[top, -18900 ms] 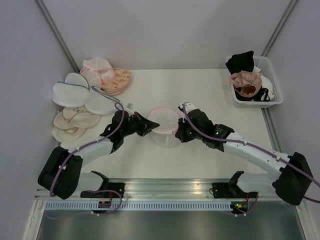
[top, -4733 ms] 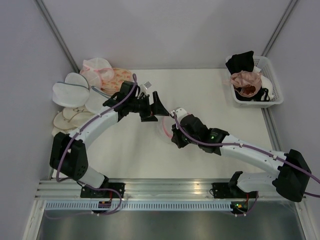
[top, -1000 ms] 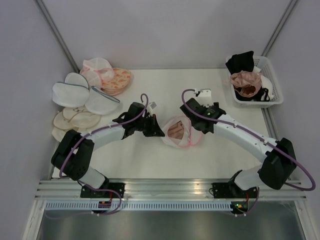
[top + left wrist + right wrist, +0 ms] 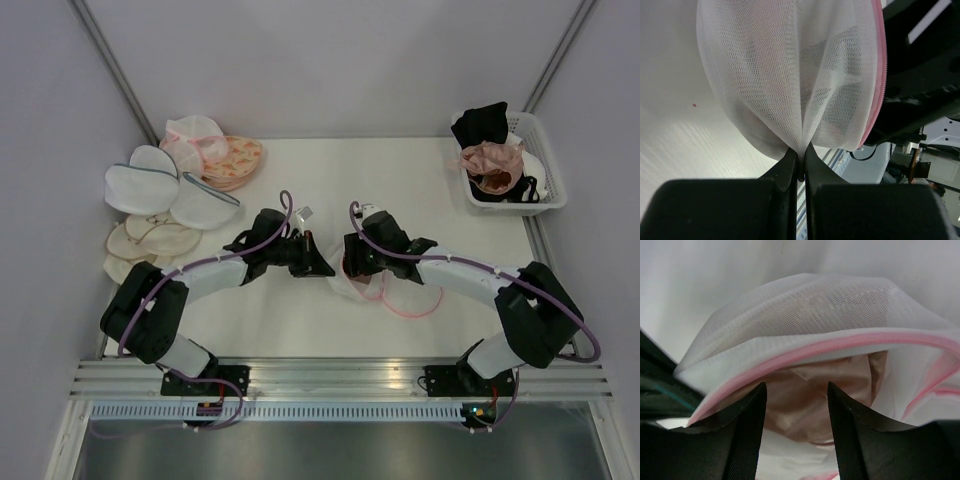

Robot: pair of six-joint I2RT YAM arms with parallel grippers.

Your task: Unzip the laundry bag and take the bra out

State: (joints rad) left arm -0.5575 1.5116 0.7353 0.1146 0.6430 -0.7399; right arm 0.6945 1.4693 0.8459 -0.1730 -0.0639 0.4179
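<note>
Now the right gripper [image 4: 796, 387], jaws apart, has dropped from a second ago to the unzipped mouth of the laundry bag [image 4: 815, 310], with the peach bra [image 4: 795, 414] just ahead, still inside. The left gripper [image 4: 801, 156] stays pinched on the bag's mesh, so grasping the bra looks next.

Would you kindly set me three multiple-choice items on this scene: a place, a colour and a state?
1. Where does the white basket stand?
A. near-left corner
B. table centre
C. far-right corner

2. What colour is the zipper rim of the laundry bag?
A. blue
B. pink
C. green

3. What is the left gripper doing?
A. pinching the laundry bag's mesh
B. hanging open over the table
C. holding the basket

Answers: 1 C, the top view shows it at the far-right corner of the table; 2 B, the right wrist view shows the rim pink; 3 A, the left wrist view shows its fingers shut on a mesh fold.
</note>
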